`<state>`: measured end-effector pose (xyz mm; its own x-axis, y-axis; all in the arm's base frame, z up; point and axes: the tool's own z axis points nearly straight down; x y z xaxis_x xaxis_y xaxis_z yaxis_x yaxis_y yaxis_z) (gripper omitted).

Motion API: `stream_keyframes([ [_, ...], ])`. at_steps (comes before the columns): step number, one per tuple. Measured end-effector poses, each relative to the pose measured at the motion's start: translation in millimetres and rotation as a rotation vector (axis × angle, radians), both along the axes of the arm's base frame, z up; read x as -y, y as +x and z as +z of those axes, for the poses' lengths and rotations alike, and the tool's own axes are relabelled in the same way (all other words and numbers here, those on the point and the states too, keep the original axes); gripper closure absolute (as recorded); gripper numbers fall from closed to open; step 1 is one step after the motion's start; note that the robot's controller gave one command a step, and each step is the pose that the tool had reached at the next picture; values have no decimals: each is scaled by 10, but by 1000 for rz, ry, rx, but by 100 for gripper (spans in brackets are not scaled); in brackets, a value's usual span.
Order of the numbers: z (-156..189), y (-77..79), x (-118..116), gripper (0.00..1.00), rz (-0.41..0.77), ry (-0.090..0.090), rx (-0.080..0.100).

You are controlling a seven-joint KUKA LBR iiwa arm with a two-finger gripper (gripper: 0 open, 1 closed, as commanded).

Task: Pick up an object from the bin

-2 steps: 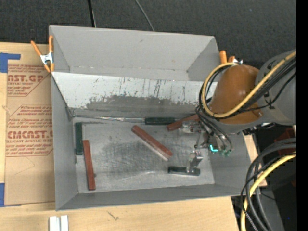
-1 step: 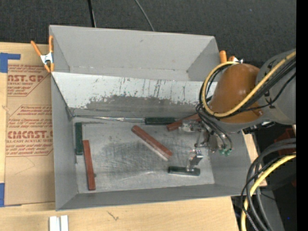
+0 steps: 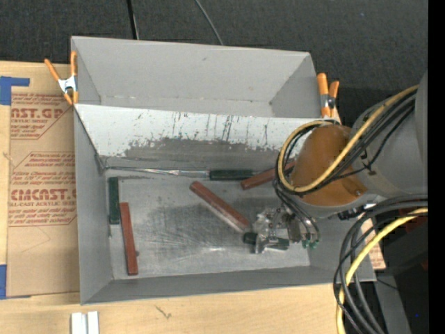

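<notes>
orange cover (image 3: 323,162) and looped cables (image 3: 361,145) on the wrist stand closest to the lens and hide much of what hangs below them. under them the tool (image 3: 272,234) is down in the near right corner of the bin (image 3: 90,186), low over the scuffed floor. whether it is wide or narrow i cannot tell, and nothing can be seen held in it. just beside it on the left ends a red-brown stick (image 3: 219,206) that lies flat and slanted, running off toward the far left. a dark green stick right under the tool's fingers looks the likeliest pick. farther out, a brown stick (image 3: 259,180), a dark green stick (image 3: 233,175) and a thin metal rod (image 3: 156,172) lie along the foot of the far wall. well apart on the left, a second red-brown stick (image 3: 128,239) and a dark green bar (image 3: 112,200) lie side by side.

to do this step well, i judge the tool should stay over the near green stick's body rather than its tip. it should then turn to close across the narrow width and reach the floor before closing. a grip on the very end risks the stick swinging or slipping out on the lift.
</notes>
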<state>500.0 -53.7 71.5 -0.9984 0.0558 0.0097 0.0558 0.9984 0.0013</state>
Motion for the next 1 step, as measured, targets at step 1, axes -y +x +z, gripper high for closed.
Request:
stream_keyframes([
  [1,0,1,0,100,0,0,0],
])
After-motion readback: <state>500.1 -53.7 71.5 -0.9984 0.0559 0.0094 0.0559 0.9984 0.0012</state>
